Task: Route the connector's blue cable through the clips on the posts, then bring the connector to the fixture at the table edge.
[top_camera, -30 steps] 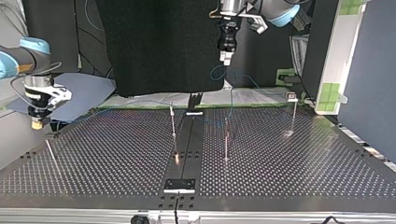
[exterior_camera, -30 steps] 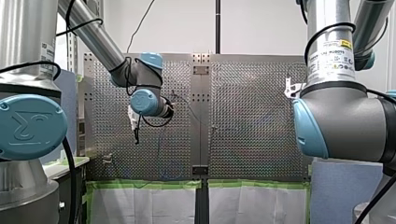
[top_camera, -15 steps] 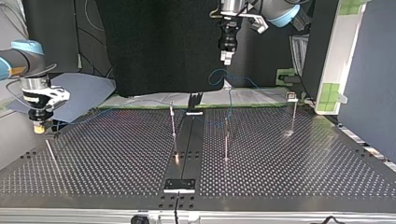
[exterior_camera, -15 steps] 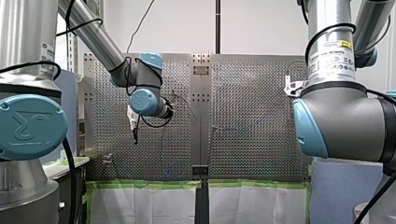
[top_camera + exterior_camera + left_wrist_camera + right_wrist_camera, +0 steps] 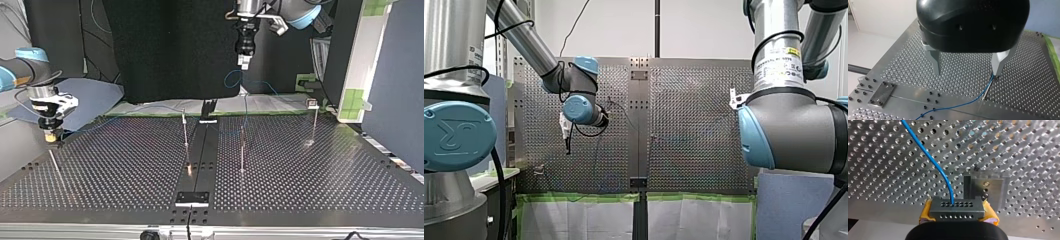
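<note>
Right now my right end effector (image 5: 958, 211) pinches the single connector (image 5: 957, 207) between its two yellow pads (image 5: 926, 213). The connector is a dark block with two rows of holes. One blue cable (image 5: 933, 162) leaves a hole in the row farther from the end effector and runs away over the perforated surface (image 5: 885, 170). One grey metal fixture (image 5: 991, 191) lies just ahead of the connector; whether they touch I cannot tell.

My left end effector (image 5: 968, 72) has its two metal fingers (image 5: 934, 60) spread with nothing between them, and the cable passes just beside one fingertip.

Across the top view I count three upright posts: a middle post (image 5: 185, 131), a post beside it (image 5: 242, 152) and a post at the right (image 5: 315, 124). A fourth thin rod (image 5: 54, 167) stands near my right end effector.
</note>
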